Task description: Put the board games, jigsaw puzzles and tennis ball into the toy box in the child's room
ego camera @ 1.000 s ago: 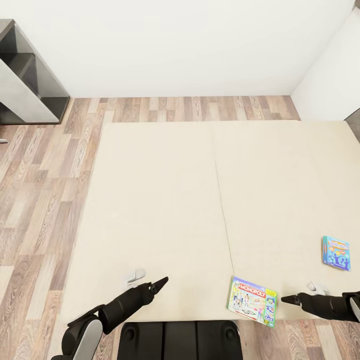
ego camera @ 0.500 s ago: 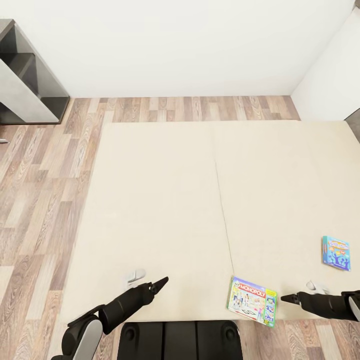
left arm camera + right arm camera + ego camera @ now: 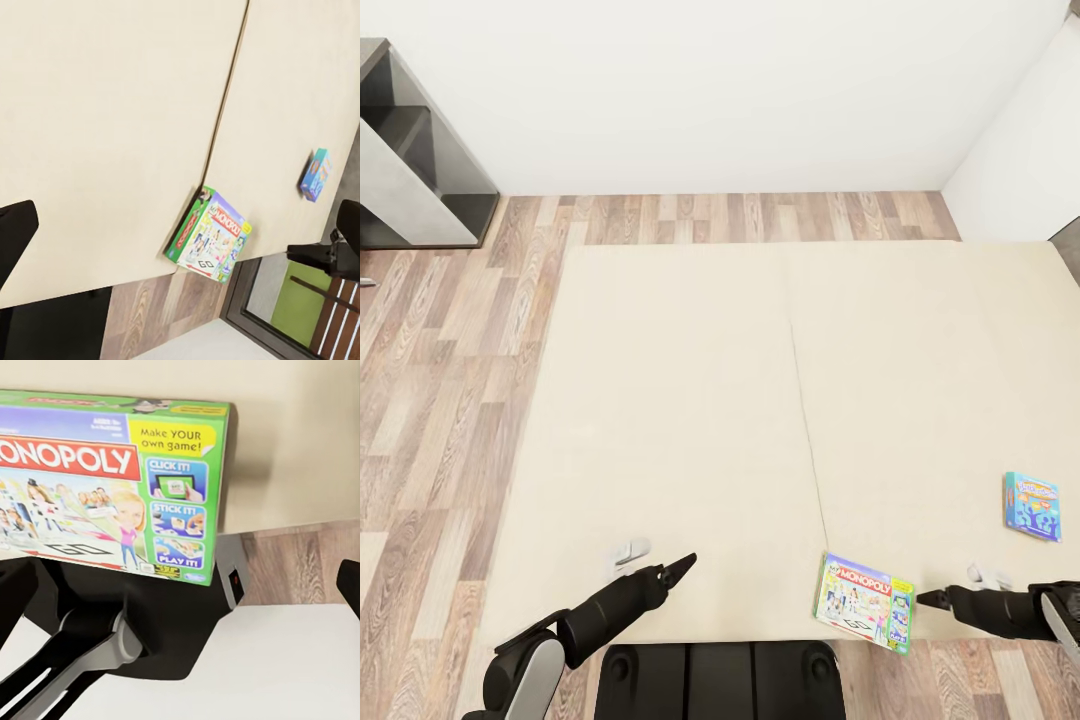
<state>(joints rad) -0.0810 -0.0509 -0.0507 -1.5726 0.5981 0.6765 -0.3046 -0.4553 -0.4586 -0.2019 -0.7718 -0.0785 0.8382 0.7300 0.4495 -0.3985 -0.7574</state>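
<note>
While the robot is standing at the bed's near edge, nothing is being carried yet.
Bed [image 3: 690, 400]: holding both games.
MONOPOLY box [image 3: 863, 602]: lying flat at the near edge, overhanging slightly.
Blue game [image 3: 1032, 506]: lying further right, apart.
Right gripper [image 3: 928, 599]: pointing at the MONOPOLY box, just beside it, fingers spread, empty.
Left gripper [image 3: 682, 568]: hovering over bare mattress; grip state unclear.
Remaining: every toy, as far as is showing here.

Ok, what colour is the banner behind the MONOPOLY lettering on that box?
Red, with white letters, on the MONOPOLY box; clearest in the right wrist view.
</note>
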